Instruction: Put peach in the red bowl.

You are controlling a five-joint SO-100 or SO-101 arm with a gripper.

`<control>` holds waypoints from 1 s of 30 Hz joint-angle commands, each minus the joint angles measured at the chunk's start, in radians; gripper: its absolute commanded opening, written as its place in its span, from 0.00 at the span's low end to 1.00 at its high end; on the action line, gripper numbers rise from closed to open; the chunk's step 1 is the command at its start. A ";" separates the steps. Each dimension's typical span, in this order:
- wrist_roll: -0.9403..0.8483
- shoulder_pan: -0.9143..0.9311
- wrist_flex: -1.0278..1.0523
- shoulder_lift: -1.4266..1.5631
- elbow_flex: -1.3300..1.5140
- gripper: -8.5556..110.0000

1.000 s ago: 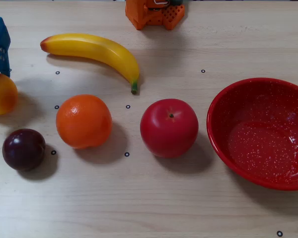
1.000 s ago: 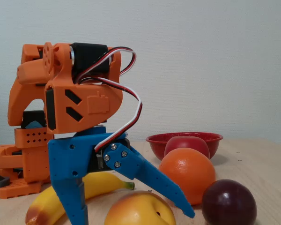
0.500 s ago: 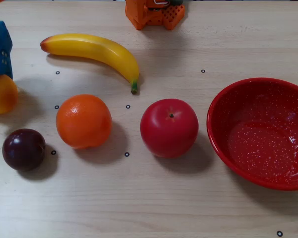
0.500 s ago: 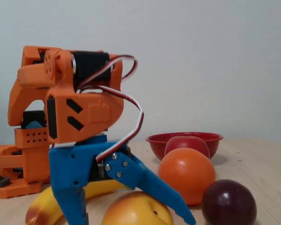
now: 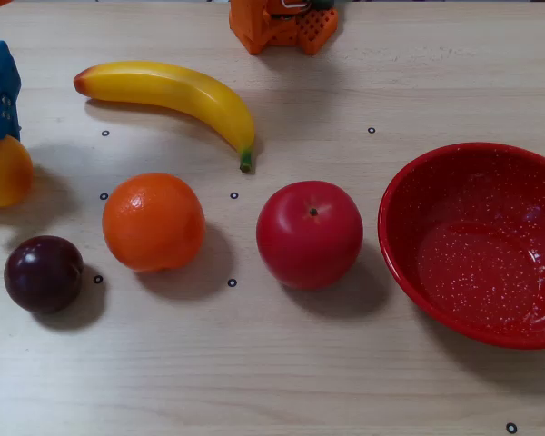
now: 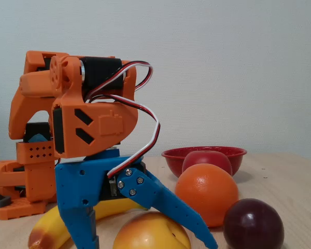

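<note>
At far left of the table, we see our blue gripper [image 6: 145, 248] spread wide, straddling the peach [image 6: 151, 232] directly beneath it; the red bowl [image 5: 477, 243] sits far right.

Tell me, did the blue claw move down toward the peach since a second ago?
Yes. In a fixed view, the gripper has sunk lower around the peach, judged against the still orange beside it. Its jaws stand open astride the fruit.
</note>
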 commanded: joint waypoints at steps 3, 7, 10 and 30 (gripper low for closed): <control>-0.006 -0.034 -0.031 0.060 -0.072 0.48; -0.006 -0.034 -0.034 0.060 -0.071 0.48; -0.006 -0.034 -0.038 0.060 -0.066 0.47; 0.005 -0.041 -0.043 0.060 -0.058 0.43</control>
